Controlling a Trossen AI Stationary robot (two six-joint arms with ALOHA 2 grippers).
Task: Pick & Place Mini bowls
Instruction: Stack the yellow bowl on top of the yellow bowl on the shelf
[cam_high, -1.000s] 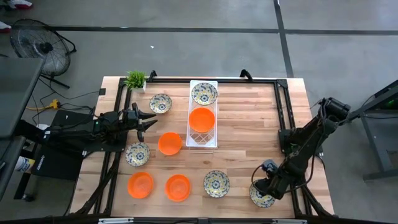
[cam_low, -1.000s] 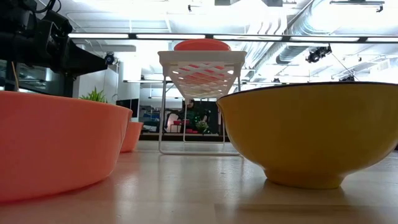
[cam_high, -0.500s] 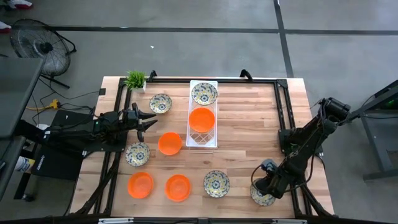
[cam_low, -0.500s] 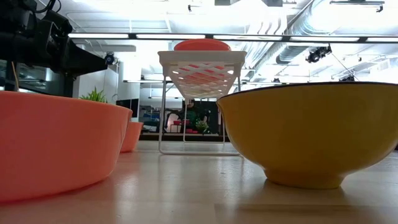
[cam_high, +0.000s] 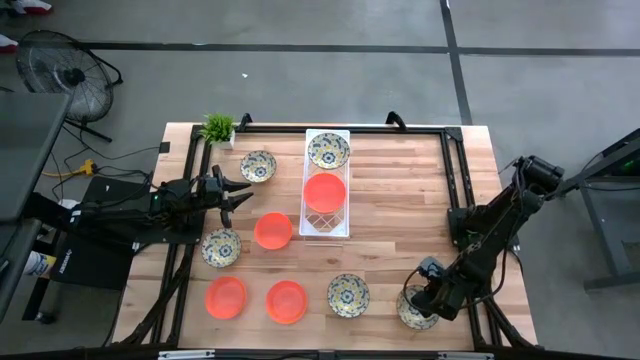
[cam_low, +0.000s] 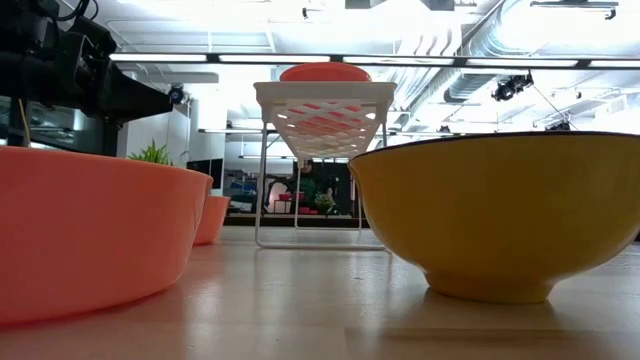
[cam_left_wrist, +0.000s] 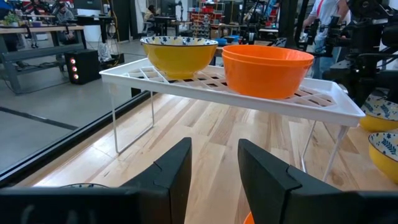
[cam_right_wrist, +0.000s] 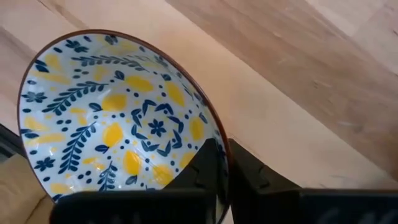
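My right gripper (cam_high: 424, 300) (cam_right_wrist: 227, 171) is shut on a cream bowl with a blue-and-yellow floral pattern (cam_high: 414, 312) (cam_right_wrist: 124, 124) near the table's front right corner. My left gripper (cam_high: 237, 192) (cam_left_wrist: 214, 168) is open and empty above the table's left side, pointing at the white rack (cam_high: 326, 225) (cam_left_wrist: 323, 102). The rack carries a floral bowl (cam_high: 328, 150) (cam_left_wrist: 178, 56) and two nested orange bowls (cam_high: 325, 191) (cam_left_wrist: 267, 68). On the table stand three more floral bowls (cam_high: 258, 165) (cam_high: 221, 247) (cam_high: 348, 294) and three orange bowls (cam_high: 272, 231) (cam_high: 226, 296) (cam_high: 286, 300). My right gripper has the floral bowl by its rim (cam_right_wrist: 219, 127), one finger (cam_right_wrist: 208, 165) inside the bowl and one (cam_right_wrist: 249, 177) outside. The fingers come from above, slanting down. Whether the bowl is clear of the table I cannot tell.
A small green potted plant (cam_high: 217, 127) stands at the far left corner. A black frame rail (cam_high: 470, 200) runs along the table's edges. In the low view an orange bowl (cam_low: 90, 230) and a yellow-sided bowl (cam_low: 500, 210) stand close to the camera, the rack (cam_low: 325, 110) behind them.
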